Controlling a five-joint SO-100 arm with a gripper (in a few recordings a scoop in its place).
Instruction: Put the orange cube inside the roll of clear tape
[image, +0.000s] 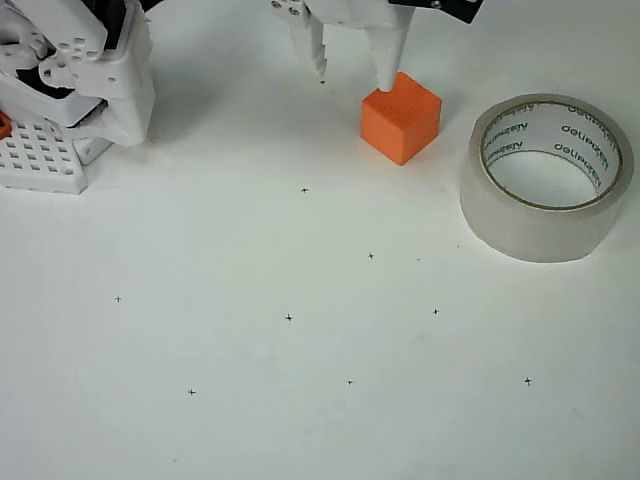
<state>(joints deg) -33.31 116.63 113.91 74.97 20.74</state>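
Right now your gripper (352, 70) has its jaws spread fairly wide and holding nothing, coming in from the top edge of the overhead view. One fingertip (385, 78) sits at the cube (401, 116), right at its upper-left top edge, apparently touching; the other fingertip (321, 68) hangs well off to the left over bare table (300, 350). So the cube lies not between the jaws but just outside them, past the right-hand finger and a little below. It rests turned corner-on to you, so no face squarely meets the jaws. You'd likely need to shift right until the cube sits between the fingers before closing. The tape (545, 175) lies flat, hole up, further right of the jaws, beyond the cube, near it but apart
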